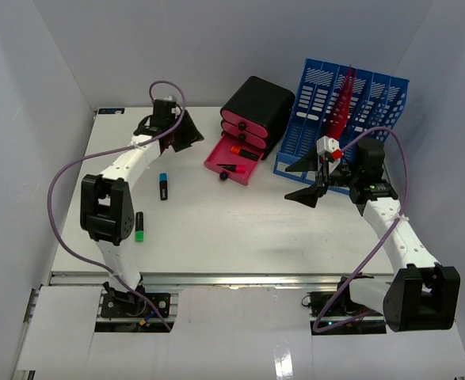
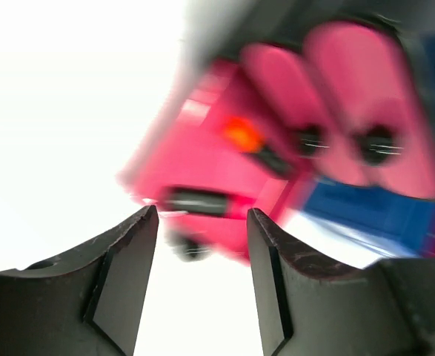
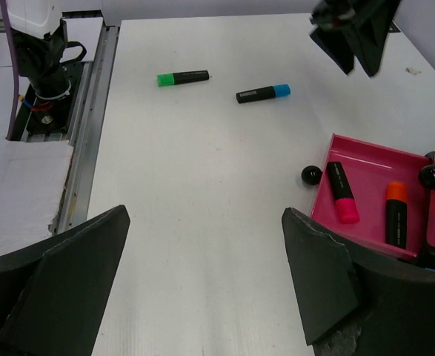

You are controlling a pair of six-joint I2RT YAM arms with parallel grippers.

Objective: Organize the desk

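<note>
Bench: large flat white tabletop (image 1: 264, 229), metal front rail, grey walls around.
Left hand (image 2: 202, 211): jaws moderately apart, empty, facing open pink plastic drawer (image 3: 365, 159).
Right hand (image 3: 204, 213): wide, empty, above bench.
Loose on bench: blue-capped black marker (image 3: 262, 93), green-capped black marker (image 3: 183, 77).

On desk (image 3: 202, 222): green marker (image 3: 182, 77) near blue marker (image 3: 262, 93); pink marker (image 3: 342, 192), orange marker (image 3: 396, 213) inside pink drawer (image 3: 365, 144).

On your white desk (image 1: 240, 229) you have a green-capped marker (image 1: 139, 227) near the left edge and a blue-capped marker (image 1: 163, 186) beyond it. A black-and-pink drawer unit (image 1: 257, 103) stands far centre, with a blue file rack (image 1: 315, 99) just right of it.
</note>
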